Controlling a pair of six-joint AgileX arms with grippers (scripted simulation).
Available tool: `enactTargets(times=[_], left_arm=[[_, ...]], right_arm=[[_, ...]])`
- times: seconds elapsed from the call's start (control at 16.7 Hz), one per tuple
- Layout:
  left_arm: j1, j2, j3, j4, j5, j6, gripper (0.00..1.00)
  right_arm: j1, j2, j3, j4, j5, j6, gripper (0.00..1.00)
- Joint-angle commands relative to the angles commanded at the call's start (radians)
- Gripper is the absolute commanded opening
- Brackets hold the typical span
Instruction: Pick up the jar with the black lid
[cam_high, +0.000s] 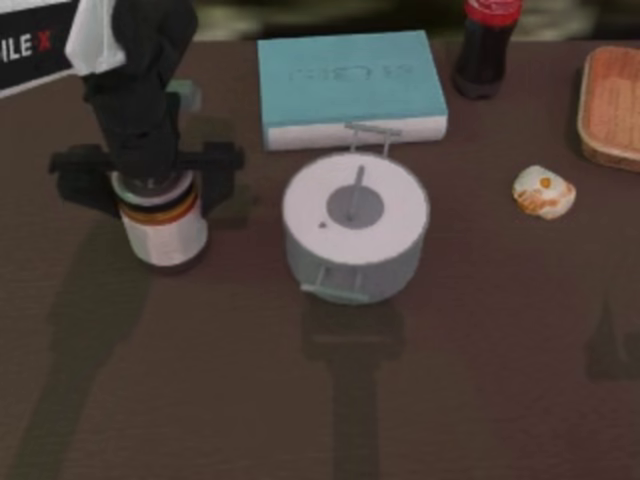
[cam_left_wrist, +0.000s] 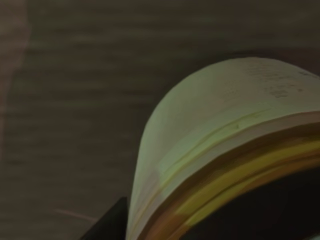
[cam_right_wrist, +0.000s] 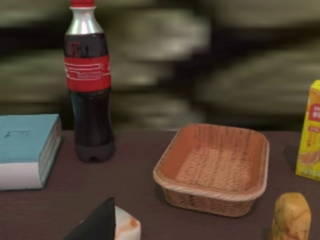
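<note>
The jar (cam_high: 165, 228), white-bodied with orange and dark bands, stands at the table's left. My left gripper (cam_high: 153, 178) comes down on its top from above and hides the black lid in the top view. In the left wrist view the jar (cam_left_wrist: 200, 130) fills the lower right. The black lid (cam_left_wrist: 270, 215) shows as a dark curve under the yellow band, and one black finger (cam_left_wrist: 110, 222) lies against the jar's edge. The gripper looks shut on the jar. My right gripper (cam_right_wrist: 100, 225) is parked off the table's right, only a black tip of it showing.
A white pot with a grey knob (cam_high: 355, 225) stands just right of the jar, a teal book (cam_high: 350, 85) behind it. A cola bottle (cam_high: 485, 45), a wicker basket (cam_high: 610, 105) and a white-orange lump (cam_high: 545, 192) sit right. A yellow carton (cam_right_wrist: 310, 132) stands beyond the basket.
</note>
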Motion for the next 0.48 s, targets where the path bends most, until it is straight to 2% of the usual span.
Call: enactTargets(times=[0.3,0.48], left_arm=[[0.000,0.000,0.000,0.000,0.000,0.000,0.98],[0.000,0.000,0.000,0.000,0.000,0.000,1.00]], right_arm=[[0.000,0.000,0.000,0.000,0.000,0.000,1.00],[0.000,0.000,0.000,0.000,0.000,0.000,1.00]])
